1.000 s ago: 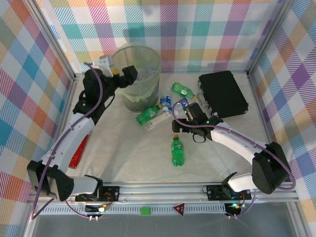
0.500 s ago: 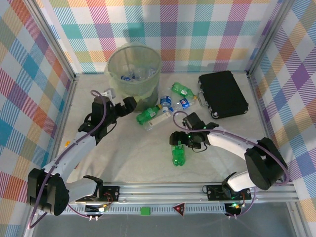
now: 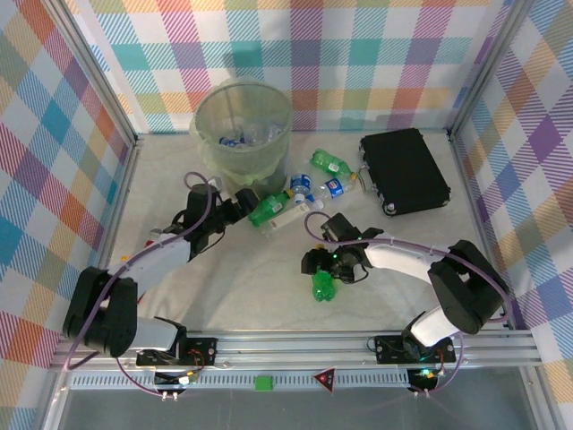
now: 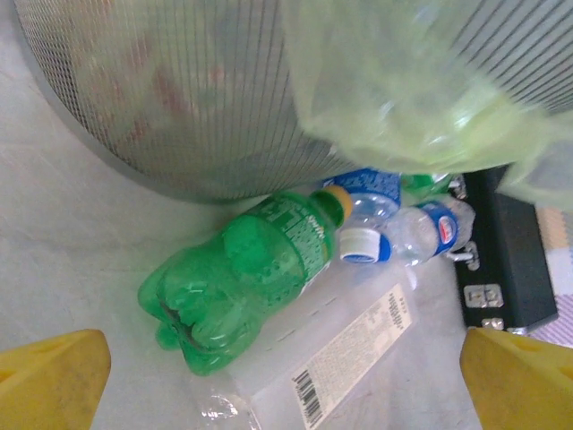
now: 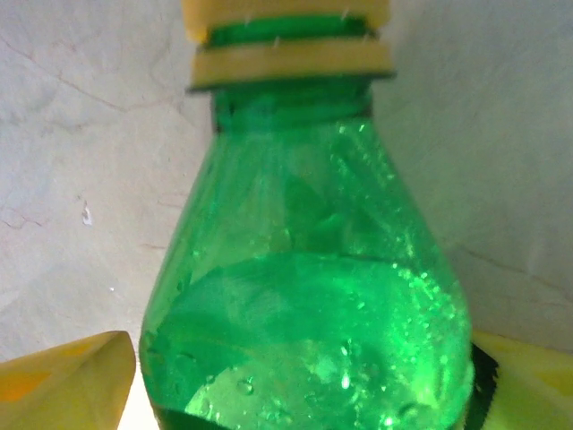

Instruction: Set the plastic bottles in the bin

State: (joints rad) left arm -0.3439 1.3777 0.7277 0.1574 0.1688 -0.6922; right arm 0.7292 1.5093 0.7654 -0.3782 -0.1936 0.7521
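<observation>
Roughly midway. Nearest, one green bottle (image 3: 322,287) lies on the table (image 3: 242,287), long axis near-to-far, cap pointing away from the arm bases. The right gripper (image 5: 295,381) straddles its shoulder; clamp not confirmable. Further out, the left gripper (image 4: 286,385), jaws wide apart, faces a second green bottle (image 4: 242,273) at the foot of the bin (image 3: 219,161). Bin holds several; about six remain outside.

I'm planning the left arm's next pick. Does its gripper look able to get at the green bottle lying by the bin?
Probably yes. The open left gripper faces the green bottle with nothing between; only the bin behind and a clear labelled container against it crowd the grasp.
</observation>
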